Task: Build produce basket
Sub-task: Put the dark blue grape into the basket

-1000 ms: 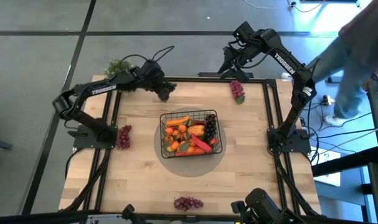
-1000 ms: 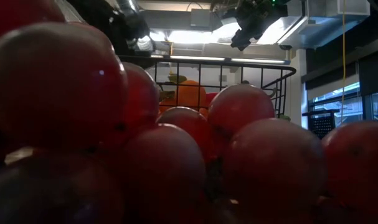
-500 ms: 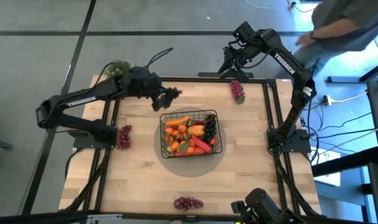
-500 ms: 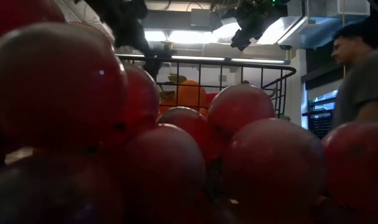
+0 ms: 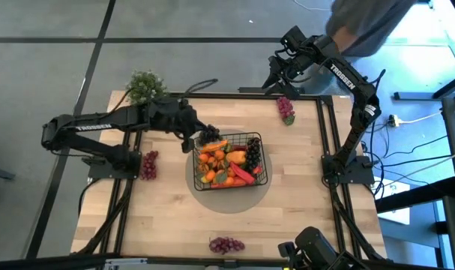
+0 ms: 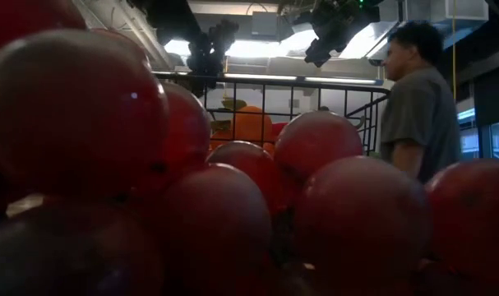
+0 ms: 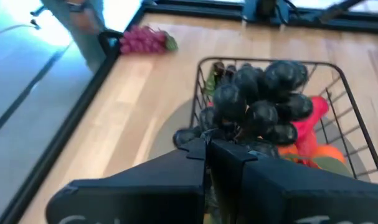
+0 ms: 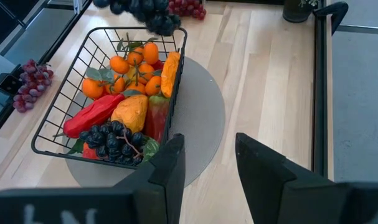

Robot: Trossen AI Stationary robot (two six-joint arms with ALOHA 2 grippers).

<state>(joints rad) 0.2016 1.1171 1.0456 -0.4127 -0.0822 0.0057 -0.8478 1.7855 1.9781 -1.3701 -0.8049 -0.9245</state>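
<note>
Currently the left gripper [image 5: 205, 135] sits at the upper-left corner of the basket [image 5: 261, 159], its fingers [image 7: 195, 155] closed tight on a bunch of dark grapes [image 7: 263, 102] held above the rim. The basket stands at the centre of the worktop [image 5: 302, 202] and holds oranges [image 8: 136, 68], a red pepper [image 8: 92, 115] and more dark grapes. The right gripper [image 5: 276, 79] hangs near the frame's top edge, right of centre, beyond the worktop's edge, fingers [image 8: 167, 168] partly apart and holding nothing. Red grape bunches [image 5: 148, 165] lie near the worktop's edges.
</note>
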